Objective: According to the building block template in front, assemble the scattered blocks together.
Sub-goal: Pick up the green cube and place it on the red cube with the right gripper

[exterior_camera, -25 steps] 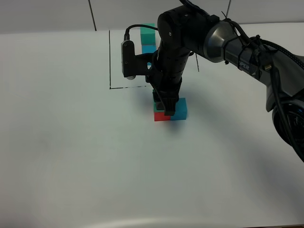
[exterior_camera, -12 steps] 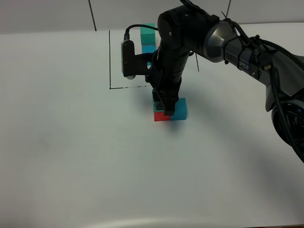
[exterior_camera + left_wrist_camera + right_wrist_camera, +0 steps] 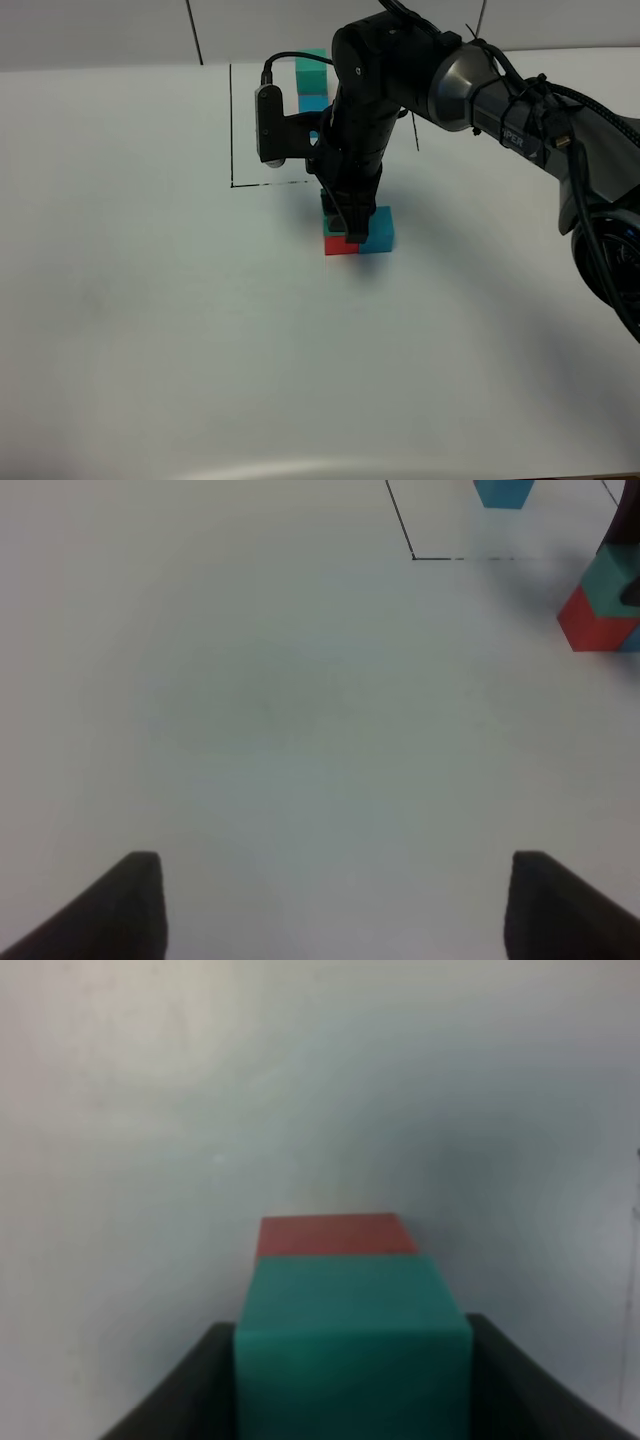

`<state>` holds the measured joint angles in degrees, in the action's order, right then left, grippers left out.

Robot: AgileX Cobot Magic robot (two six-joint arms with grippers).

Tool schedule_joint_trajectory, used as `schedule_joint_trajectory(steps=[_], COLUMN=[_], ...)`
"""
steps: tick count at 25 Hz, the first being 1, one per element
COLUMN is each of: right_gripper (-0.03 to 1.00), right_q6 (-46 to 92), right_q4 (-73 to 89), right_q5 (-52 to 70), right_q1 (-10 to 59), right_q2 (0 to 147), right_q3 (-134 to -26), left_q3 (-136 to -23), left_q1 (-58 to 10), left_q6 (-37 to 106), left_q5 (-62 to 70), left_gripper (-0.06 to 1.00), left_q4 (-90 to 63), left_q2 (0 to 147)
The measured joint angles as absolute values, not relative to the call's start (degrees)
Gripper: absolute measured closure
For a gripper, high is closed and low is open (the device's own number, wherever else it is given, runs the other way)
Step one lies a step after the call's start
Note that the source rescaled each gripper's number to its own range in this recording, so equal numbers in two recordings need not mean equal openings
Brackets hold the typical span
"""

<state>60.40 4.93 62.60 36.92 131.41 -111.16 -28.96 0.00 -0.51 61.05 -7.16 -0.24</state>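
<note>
My right gripper (image 3: 344, 226) reaches across the middle and is shut on the teal-green cube (image 3: 351, 1345). It holds that cube on top of the red cube (image 3: 336, 246), whose far end shows past it in the right wrist view (image 3: 335, 1235). The blue cube (image 3: 379, 230) sits against the red one on its right. The template (image 3: 312, 80), teal-green over blue, stands at the back inside black drawn lines (image 3: 232, 130). My left gripper (image 3: 335, 910) is open and empty over bare table, far from the stack (image 3: 592, 620).
The right arm's dark body (image 3: 400, 70) hangs over the blocks and hides part of the template. The white table (image 3: 150, 320) runs wide to the left and front. The template's blue base (image 3: 503, 492) shows in the left wrist view.
</note>
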Motion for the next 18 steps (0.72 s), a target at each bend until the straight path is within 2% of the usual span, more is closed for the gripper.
schedule_joint_trajectory(steps=[2,7,10,13,18], right_gripper=[0.78,0.37,0.18,0.1,0.09], right_q6=[60.4,60.4,60.25,57.88,47.35], right_q4=[4.49,3.81,3.3,1.91,-1.86], right_q5=[62.95,63.16,63.1,63.11,66.1], right_q1=[36.92,36.92,36.92,36.92,36.08], right_q2=[131.73,131.65,130.17,127.58,123.72], right_q3=[-111.16,-111.16,-111.16,-111.16,-111.16], left_q3=[-28.96,-28.96,-28.96,-28.96,-28.96], left_q1=[0.0,0.0,0.0,0.0,0.0], left_q6=[-0.51,-0.51,-0.51,-0.51,-0.51], left_q5=[61.05,61.05,61.05,61.05,61.05], left_gripper=[0.44,0.44,0.44,0.44,0.44], left_q4=[-7.16,-7.16,-7.16,-7.16,-7.16], left_q2=[-0.24,-0.24,-0.24,-0.24,-0.24])
